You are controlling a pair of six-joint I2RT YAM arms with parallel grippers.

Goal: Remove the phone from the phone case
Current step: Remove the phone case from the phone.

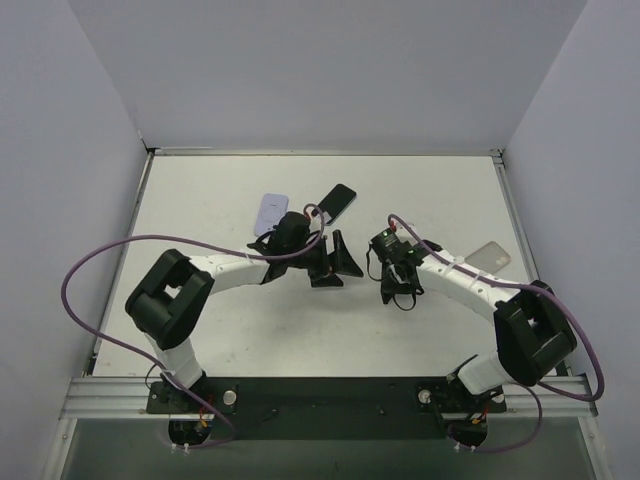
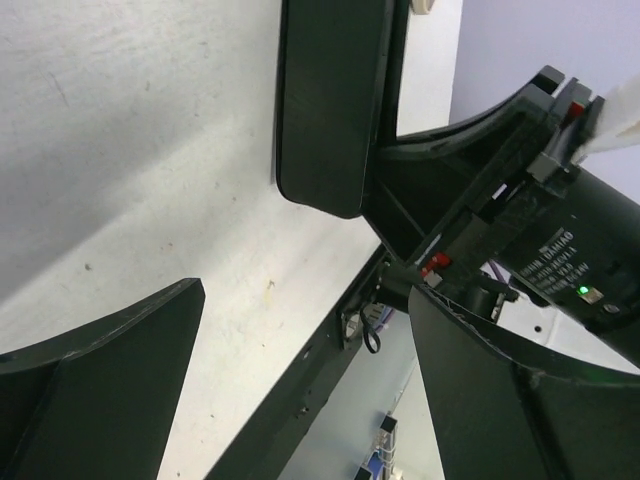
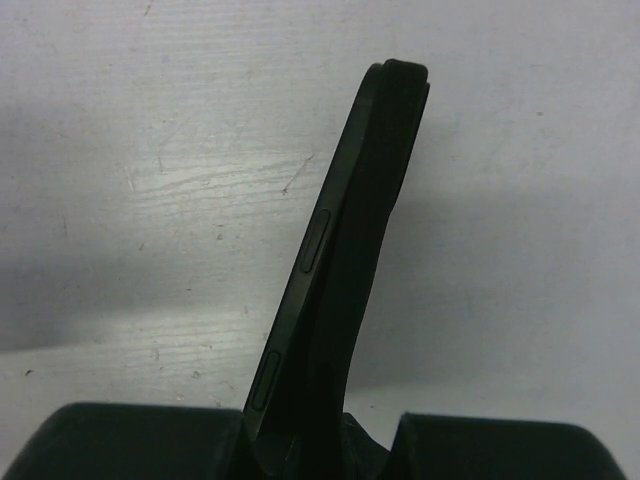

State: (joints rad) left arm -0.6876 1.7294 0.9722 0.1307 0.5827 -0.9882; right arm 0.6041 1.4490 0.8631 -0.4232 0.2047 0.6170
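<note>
Held item: phone case, black, upright and edge-on at lower centre of the right wrist view. The phone is seated in it, with two side buttons showing along its left edge (not yet separated).

Holder: right gripper, clamped on the phone case from both sides.

Second arm: left gripper, jaws spread wide and holding nothing, near the cased phone at centre of the top view.

Surface: table, white.

Loose stock, upper centre of the top view: lavender case and dark handset, both lying flat.

Loose stock, right: pale case, beside the right forearm.
</note>
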